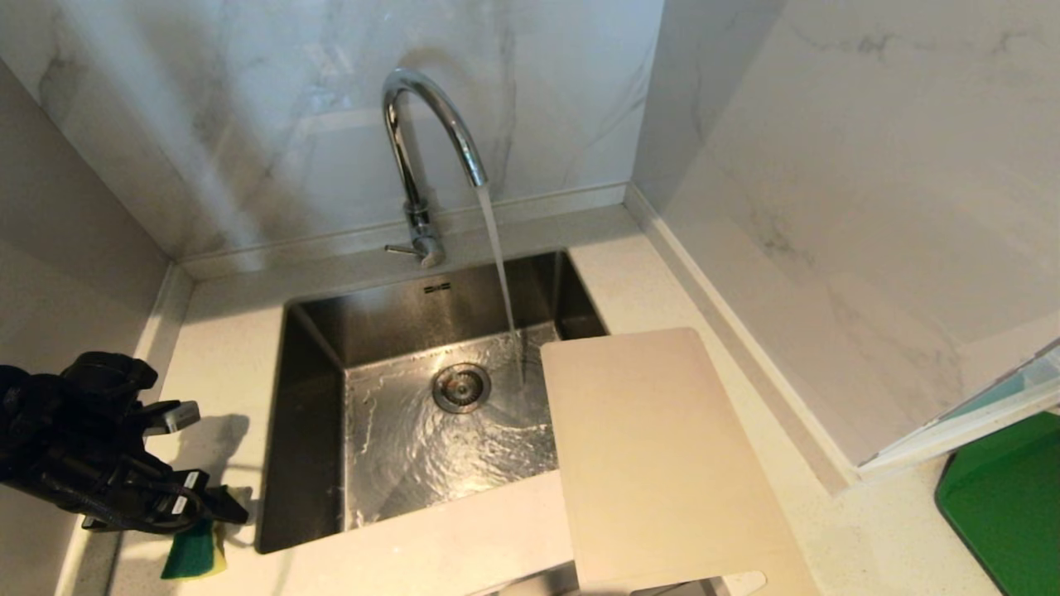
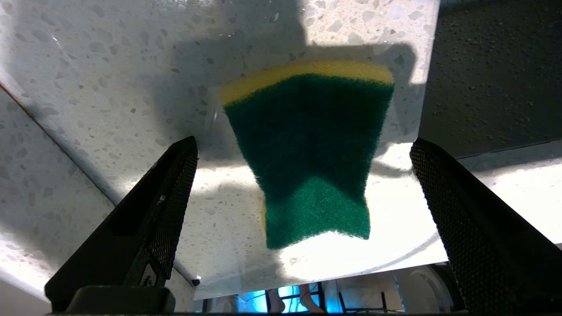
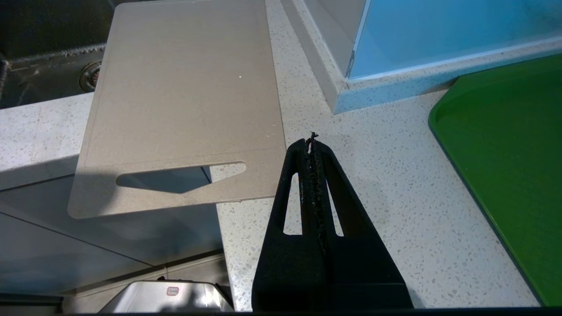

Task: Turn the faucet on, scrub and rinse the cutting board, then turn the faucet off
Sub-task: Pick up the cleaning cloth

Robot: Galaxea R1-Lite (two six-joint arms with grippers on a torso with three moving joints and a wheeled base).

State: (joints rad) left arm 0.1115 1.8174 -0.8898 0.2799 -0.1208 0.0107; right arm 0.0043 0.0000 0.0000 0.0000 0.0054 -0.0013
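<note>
The chrome faucet stands behind the sink, and water streams from its spout into the basin. The cream cutting board lies flat on the counter to the right of the sink. One end overlaps the basin. Its handle slot juts past the counter's front edge. My left gripper hovers open over the counter left of the sink. Below it a green and yellow sponge lies between the spread fingers, untouched. My right gripper is shut and empty beside the board's slotted end.
The steel sink has a drain in its wet floor. A dark green mat lies on the counter at far right. Marble walls close in behind and on both sides. A blue-edged panel stands by the mat.
</note>
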